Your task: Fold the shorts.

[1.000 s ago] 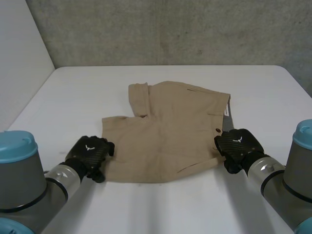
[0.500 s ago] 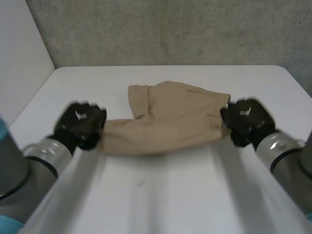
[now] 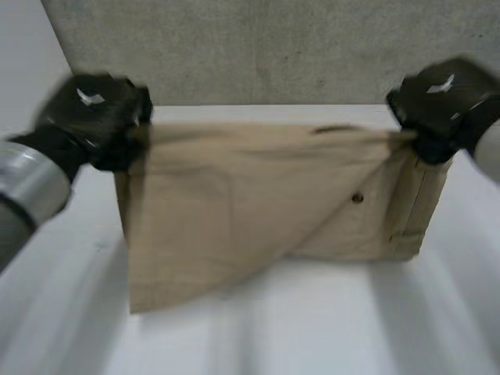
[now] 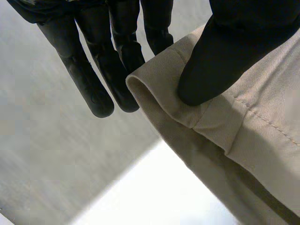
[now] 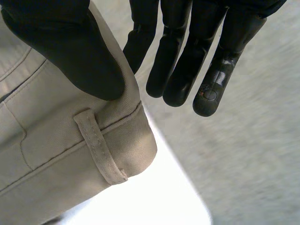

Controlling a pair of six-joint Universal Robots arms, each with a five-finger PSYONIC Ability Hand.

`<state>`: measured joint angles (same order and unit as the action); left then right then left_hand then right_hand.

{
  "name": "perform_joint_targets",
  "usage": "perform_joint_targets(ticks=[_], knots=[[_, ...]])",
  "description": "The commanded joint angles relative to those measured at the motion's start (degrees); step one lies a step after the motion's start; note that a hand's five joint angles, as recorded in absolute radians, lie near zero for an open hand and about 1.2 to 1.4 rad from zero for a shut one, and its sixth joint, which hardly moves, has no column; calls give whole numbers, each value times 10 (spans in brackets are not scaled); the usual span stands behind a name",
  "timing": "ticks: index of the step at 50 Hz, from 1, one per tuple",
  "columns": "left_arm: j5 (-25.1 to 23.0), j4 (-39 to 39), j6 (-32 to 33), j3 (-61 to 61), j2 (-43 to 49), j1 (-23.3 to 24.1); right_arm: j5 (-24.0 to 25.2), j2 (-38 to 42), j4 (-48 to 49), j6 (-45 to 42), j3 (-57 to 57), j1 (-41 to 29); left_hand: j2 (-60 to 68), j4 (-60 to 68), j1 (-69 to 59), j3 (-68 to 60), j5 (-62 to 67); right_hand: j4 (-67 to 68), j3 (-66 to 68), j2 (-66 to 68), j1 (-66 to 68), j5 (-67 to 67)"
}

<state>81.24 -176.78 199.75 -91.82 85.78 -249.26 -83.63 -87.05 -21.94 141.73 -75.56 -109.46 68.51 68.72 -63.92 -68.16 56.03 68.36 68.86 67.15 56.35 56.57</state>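
The tan shorts hang in the air above the white table, stretched between both hands. My left hand holds one top corner; in the left wrist view its thumb presses the hem of the shorts against the straight fingers. My right hand holds the other top corner; in the right wrist view its thumb pins the waistband with a belt loop against the fingers. A button shows on the hanging cloth.
A grey concrete wall rises behind the table. White tabletop lies under and in front of the hanging shorts.
Both hands have lifted the shorts off the table and raised them high; the cloth, flat a second ago, now hangs between them. The left hand closed on its corner.
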Motion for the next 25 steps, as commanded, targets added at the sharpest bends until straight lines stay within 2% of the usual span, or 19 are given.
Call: perform_joint_targets(ticks=[1,6,10,12,14,16,18,20,23,25], knots=[[3,4,5,88,229,3,1,164,-1,-21,44,-4,115,113,-161,-118,140,116,111,128,236,134],[3,2,14,176,308,8,0,231,22,-16,108,-7,115,113,-161,-118,140,116,111,128,236,134],[1,-10,66,289,351,9,-21,265,83,-16,189,-21,115,113,-161,-118,140,116,111,128,236,134],[3,-33,86,332,352,9,-41,270,142,-16,240,-32,115,113,-161,-118,140,116,111,128,236,134],[8,-93,96,385,345,12,-54,270,195,-15,264,-38,115,113,-161,-118,140,116,111,128,236,134],[14,-144,89,401,332,18,-70,261,294,-13,277,-42,115,113,-161,-118,140,116,111,128,236,134],[36,-229,65,398,292,21,-75,241,364,-8,273,-43,115,113,-161,-118,140,116,111,128,236,134],[58,-300,30,374,258,23,-80,196,447,-1,253,-43,115,113,-161,-118,140,116,111,128,236,134],[67,-342,-9,339,229,18,-77,160,466,0,220,-44,115,113,-161,-118,140,116,111,128,236,134],[67,-344,-35,310,212,17,-77,147,457,1,202,-47,115,113,-161,-118,140,116,111,128,236,134]])
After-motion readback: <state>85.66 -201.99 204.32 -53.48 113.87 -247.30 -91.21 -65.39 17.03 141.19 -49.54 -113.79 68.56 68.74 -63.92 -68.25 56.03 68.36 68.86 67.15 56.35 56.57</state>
